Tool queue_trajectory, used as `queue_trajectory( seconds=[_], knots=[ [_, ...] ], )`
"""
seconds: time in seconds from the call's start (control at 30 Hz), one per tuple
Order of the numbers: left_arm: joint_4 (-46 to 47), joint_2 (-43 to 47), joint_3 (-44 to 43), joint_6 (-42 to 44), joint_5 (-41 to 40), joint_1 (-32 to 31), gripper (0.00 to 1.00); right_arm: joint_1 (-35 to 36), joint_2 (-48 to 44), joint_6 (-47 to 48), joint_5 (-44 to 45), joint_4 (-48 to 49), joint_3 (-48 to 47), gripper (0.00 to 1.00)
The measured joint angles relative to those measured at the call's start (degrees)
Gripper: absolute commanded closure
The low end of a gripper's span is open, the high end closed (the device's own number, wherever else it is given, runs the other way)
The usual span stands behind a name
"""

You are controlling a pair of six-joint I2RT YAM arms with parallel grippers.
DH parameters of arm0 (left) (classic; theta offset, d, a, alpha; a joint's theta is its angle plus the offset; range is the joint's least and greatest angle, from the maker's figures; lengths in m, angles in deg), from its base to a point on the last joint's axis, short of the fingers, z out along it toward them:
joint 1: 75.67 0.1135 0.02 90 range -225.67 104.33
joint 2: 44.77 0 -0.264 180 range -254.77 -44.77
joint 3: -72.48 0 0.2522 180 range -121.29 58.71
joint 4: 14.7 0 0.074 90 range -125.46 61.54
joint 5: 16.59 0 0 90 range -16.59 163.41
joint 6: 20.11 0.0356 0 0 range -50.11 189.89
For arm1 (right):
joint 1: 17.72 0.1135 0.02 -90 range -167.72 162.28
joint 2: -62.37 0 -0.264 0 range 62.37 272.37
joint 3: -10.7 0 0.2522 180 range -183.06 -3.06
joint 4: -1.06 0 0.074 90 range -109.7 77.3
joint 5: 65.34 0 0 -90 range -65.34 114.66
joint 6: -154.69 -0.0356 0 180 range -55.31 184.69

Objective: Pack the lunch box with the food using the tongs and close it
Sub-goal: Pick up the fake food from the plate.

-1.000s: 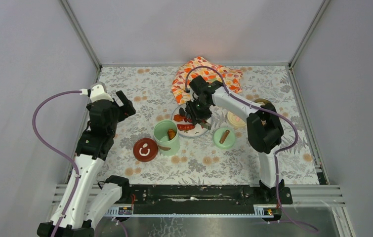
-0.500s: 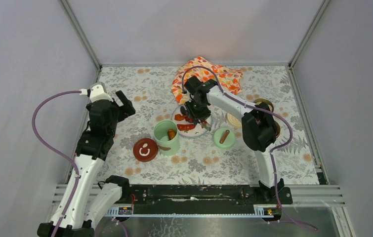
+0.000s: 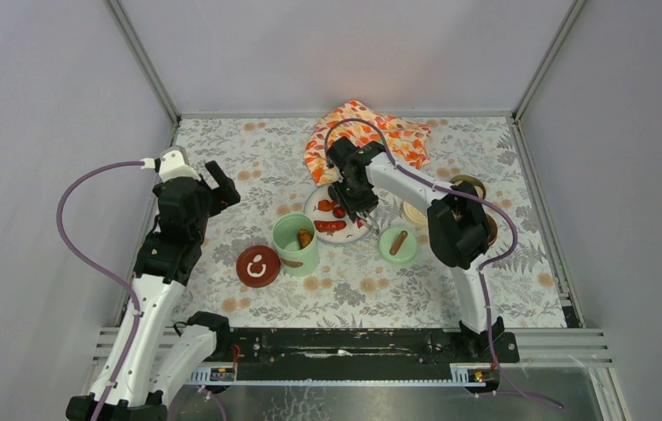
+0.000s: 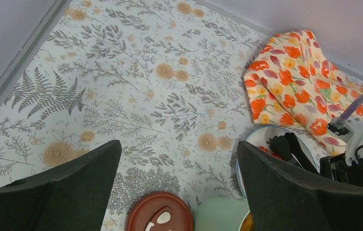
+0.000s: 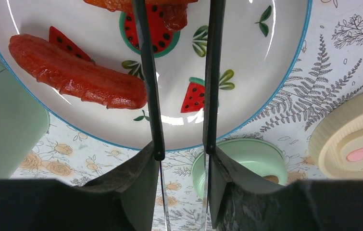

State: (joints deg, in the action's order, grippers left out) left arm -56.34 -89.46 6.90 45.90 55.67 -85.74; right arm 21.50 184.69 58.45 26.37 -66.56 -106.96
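At the left of the overhead view my left gripper (image 3: 221,185) hung raised over the floral table (image 3: 257,153) with its fingers (image 4: 64,187) spread as wide as they go, holding nothing. Below it and to the right lay the dark red lid (image 3: 257,266), flat on the table, and just beside that stood the open mint-green pot (image 3: 295,246) with an orange chunk (image 3: 305,238) inside. Next came the watermelon-print plate (image 5: 246,57) at the centre of the frame, below the orange flowered cloth (image 3: 371,132). On it my wrist view showed a long orange-red fried piece (image 5: 73,72) in the upper left. My right gripper (image 5: 181,154) was over the plate's near rim, its fingers (image 5: 136,185) pinching the tongs (image 5: 143,57). The two thin arms ran up the frame, apart from each other, and the left one crossed the end of that long piece. Whether it touched the piece I could not tell. Right of the plate lay the green lid (image 3: 397,244), and above and to the right of that the cream lid (image 3: 415,214), partly behind my arm.
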Motion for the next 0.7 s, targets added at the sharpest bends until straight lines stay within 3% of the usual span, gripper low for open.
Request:
queue_trajectory(
  seconds=[0.17, 0.4, 0.7],
  knots=[
    [-0.02, 0.04, -0.02, -0.07, 0.00, 0.00, 0.02, 0.00, 0.00, 0.04, 0.11, -0.33, -0.07, 0.56],
    [-0.02, 0.24, -0.02, -0.07, 0.00, 0.00, 0.02, 0.00, 1.33, 0.61, 0.44, -1.11, -1.46, 0.72],
    [0.00, 0.35, 0.00, -0.09, 0.00, 0.00, 0.02, 0.00, 0.07, 0.83, 0.48, 0.07, -0.35, 0.78]
  ],
)
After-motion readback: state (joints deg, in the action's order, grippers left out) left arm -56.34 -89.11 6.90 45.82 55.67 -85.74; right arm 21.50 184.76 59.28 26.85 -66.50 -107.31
